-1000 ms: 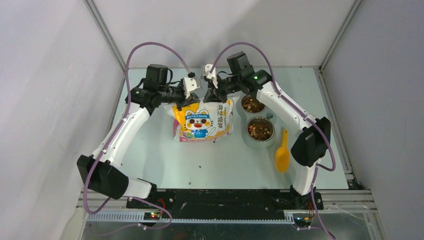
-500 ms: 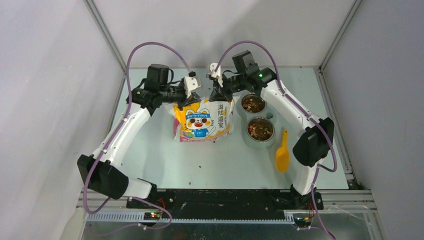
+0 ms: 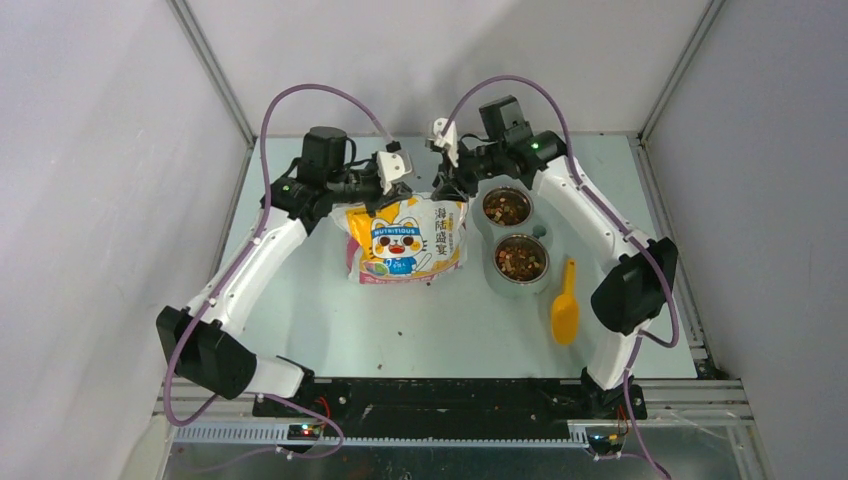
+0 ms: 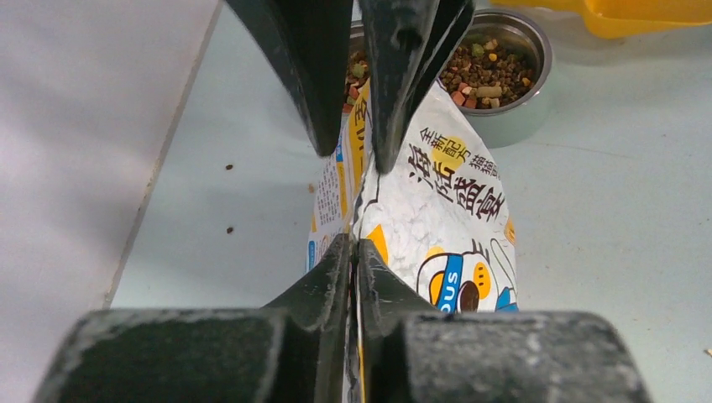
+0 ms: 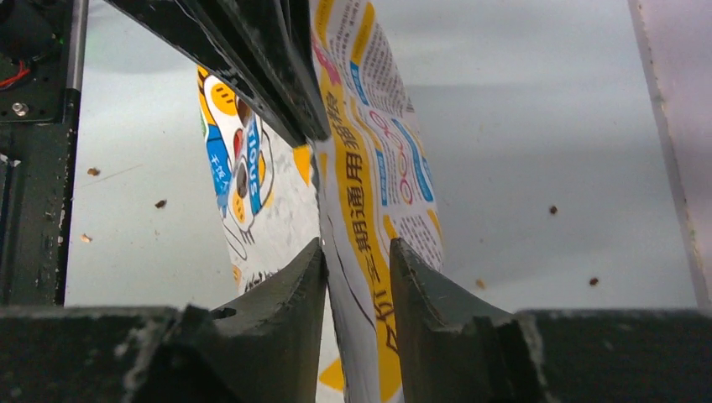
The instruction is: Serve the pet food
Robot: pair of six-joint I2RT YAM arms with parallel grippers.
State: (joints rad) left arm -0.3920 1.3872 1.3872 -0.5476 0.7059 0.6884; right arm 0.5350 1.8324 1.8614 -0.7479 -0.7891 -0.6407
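The printed bag point(image 3: 405, 240) with a cartoon cat stands upright mid-table, held at its top edge by my left gripper. My left gripper point(image 3: 385, 192) is shut on the top edge, which shows pinched between its tips in the left wrist view point(image 4: 353, 245). My right gripper point(image 3: 447, 188) is opening around the bag's folded edge point(image 5: 357, 245), facing the left one. The pet food point(image 3: 521, 260) is a heap of brown kibble in two steel bowls to the bag's right; the far bowl's heap point(image 3: 506, 207) also shows in the left wrist view point(image 4: 491, 63). The bag's contents are hidden.
A yellow scoop point(image 3: 565, 305) lies on the table right of the near bowl point(image 3: 498, 275), its bowl end toward me. A few stray pellets point(image 5: 159, 203) lie on the table. Grey walls close in the table on three sides.
Both grippers have shifted a little toward the back right, the left still holding the bag's top and the right now opening.
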